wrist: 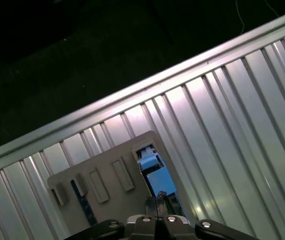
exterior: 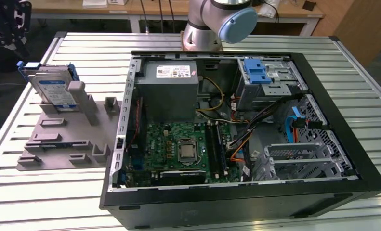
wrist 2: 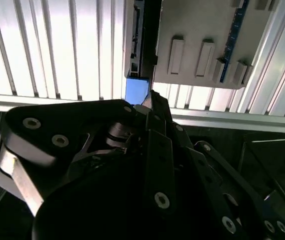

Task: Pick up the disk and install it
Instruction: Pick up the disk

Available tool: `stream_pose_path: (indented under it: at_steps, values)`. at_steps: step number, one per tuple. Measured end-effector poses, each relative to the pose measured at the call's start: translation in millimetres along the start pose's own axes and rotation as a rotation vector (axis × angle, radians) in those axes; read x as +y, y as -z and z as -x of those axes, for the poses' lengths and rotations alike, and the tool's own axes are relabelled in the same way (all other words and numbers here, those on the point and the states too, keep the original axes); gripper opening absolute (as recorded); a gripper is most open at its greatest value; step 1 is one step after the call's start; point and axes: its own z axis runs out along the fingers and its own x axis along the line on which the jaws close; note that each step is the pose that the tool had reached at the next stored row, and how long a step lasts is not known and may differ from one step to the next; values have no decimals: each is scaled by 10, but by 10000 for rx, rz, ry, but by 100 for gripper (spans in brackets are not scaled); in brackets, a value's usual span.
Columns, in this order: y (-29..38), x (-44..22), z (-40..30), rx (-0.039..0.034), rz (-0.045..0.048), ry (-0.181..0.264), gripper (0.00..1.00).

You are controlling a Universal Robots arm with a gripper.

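The desk [exterior: 49, 202] was ribbed bare metal with a bright sheen. The disk [exterior: 54, 89] showed smooth silvery metal framed in blue plastic, and its holder [exterior: 61, 139] was matt grey plastic.

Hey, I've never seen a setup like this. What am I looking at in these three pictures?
One robot arm stands at a slatted metal table. The exterior view looks down from off the arm; both wrist views come from cameras riding near its gripper. On the table sit an open computer case and a grey holder. The disk, silver in a blue carrier, stands upright in that holder. The gripper hangs close above the disk's blue edge; the disk is not lifted.
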Motion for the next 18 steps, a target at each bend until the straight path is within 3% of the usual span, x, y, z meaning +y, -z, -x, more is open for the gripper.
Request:
stream_pose_path:
  at_steps: [11,12,16,18]
  values:
    - [-3,0,0,16,-2,1267,11]
    - [-5,0,0,26,-2,1994,11]
    - [-6,0,0,33,0,2500,11]
    - [-6,0,0,34,1,2523,11]
